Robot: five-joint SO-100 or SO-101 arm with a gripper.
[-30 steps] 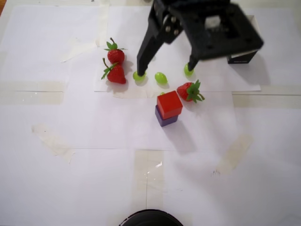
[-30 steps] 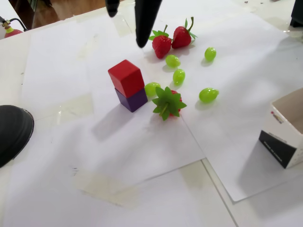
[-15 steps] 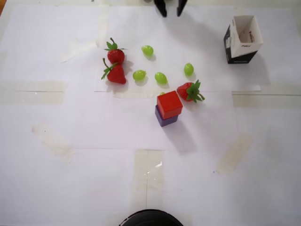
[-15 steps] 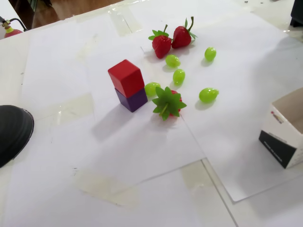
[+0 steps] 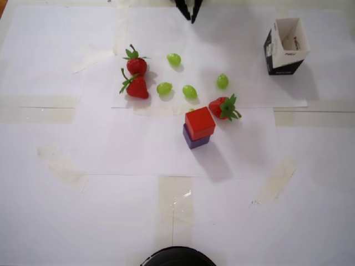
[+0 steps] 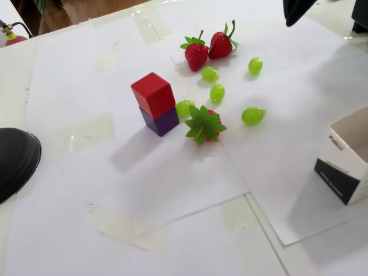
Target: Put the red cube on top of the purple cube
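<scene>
**Q.** Where do the two blocks stand?

**A.** The red cube (image 5: pixel 199 122) sits directly on the purple cube (image 5: pixel 196 139), near the middle of the white paper (image 5: pixel 100 138). In the fixed view the red cube (image 6: pixel 153 94) is turned slightly against the purple cube (image 6: pixel 160 121) beneath it but rests fully on it. A strawberry (image 5: pixel 224 107) lies just beside the stack, and one green grape (image 6: pixel 184 108) sits close against the purple cube's far side.

**Q.** And the gripper?

**A.** Only its dark tips show, at the top edge of the overhead view: the gripper (image 5: pixel 189 11) is well away from the stack and holds nothing. The fingers there look nearly together, with only a narrow gap between them. In the fixed view a dark part of the arm enters at the top right corner; finger spacing cannot be read there.

**Q.** What does the step in hand call for?

**A.** The stacking appears done, so the remaining step is likely a clean retreat. Judged from the layout, the arm should stay high and travel away from the stack, clear of the three strawberries (image 5: pixel 135 76), the loose grapes (image 5: pixel 189 91) and the open box (image 5: pixel 285 46), since any brush could topple the upper cube.
</scene>
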